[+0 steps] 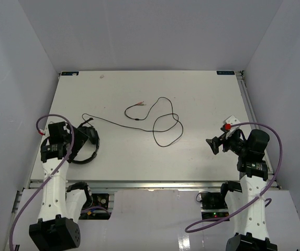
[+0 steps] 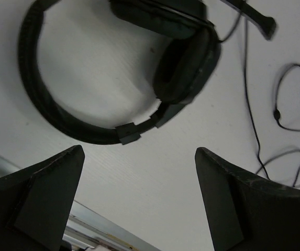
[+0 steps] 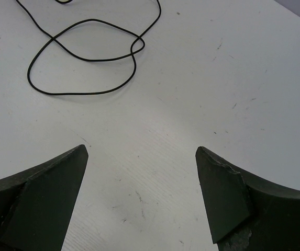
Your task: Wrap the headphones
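The black headphones (image 1: 88, 146) lie flat at the table's left, headband toward the near edge. In the left wrist view the headband (image 2: 50, 112) and a padded earcup (image 2: 184, 68) lie just beyond my fingertips. The thin black cord (image 1: 119, 123) runs right from them into loose loops at mid-table (image 1: 166, 125), ending in reddish plugs (image 1: 139, 104). My left gripper (image 1: 72, 148) is open and empty, hovering beside the headband (image 2: 139, 151). My right gripper (image 1: 213, 145) is open and empty over bare table at the right (image 3: 142, 151). One cord loop (image 3: 81, 94) lies ahead of it.
The white table (image 1: 202, 94) is boxed in by pale walls at the back and both sides. Its near metal edge (image 1: 150, 184) runs just in front of the headphones. Purple robot cables (image 1: 275, 157) arc beside each arm.
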Motion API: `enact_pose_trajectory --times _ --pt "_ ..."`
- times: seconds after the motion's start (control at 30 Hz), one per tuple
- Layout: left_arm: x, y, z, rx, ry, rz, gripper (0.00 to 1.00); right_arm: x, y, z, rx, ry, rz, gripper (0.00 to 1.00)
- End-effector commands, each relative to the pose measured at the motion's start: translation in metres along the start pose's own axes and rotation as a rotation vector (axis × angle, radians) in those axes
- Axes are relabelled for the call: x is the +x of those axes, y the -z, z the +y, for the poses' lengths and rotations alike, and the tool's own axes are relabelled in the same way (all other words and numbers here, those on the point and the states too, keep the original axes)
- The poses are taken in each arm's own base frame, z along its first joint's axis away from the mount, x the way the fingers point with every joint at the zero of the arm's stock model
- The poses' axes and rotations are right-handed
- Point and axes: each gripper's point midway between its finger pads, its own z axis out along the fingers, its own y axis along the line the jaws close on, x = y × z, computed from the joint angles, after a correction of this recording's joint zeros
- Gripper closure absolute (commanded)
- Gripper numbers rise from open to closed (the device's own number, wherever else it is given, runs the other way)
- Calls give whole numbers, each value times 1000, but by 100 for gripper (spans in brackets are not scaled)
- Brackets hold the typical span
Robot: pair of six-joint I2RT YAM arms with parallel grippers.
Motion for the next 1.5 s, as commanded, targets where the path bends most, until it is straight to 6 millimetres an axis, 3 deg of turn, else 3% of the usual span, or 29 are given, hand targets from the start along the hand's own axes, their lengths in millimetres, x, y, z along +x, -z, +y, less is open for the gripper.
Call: enact_pose_trajectory --times 0.0,0.17,0.47,0.87,0.93,1.07,1.17,1.3,1.47 --pt "-17 9 46 -338 140 -70 2 -8 4 -8 51 39 -16 10" --pt "-15 9 55 -431 168 -38 2 -11 5 -9 58 40 -22 10" --pt "12 -6 79 -605 192 84 4 -13 7 -11 82 53 -22 10" --pt "34 -63 102 -724 231 186 23 -14 5 -9 77 56 -20 10" --pt "37 -69 110 -755 236 198 31 -15 6 -9 78 59 -21 10" --pt "40 -81 123 -803 240 204 68 -15 6 -9 80 57 -20 10" --pt "38 -85 126 -802 238 204 72 -13 5 -10 83 55 -16 10" --pt "26 -89 115 -728 197 184 86 -13 5 -10 84 54 -14 10" --pt "-10 -93 72 -467 26 131 100 -11 4 -11 84 48 -7 10"
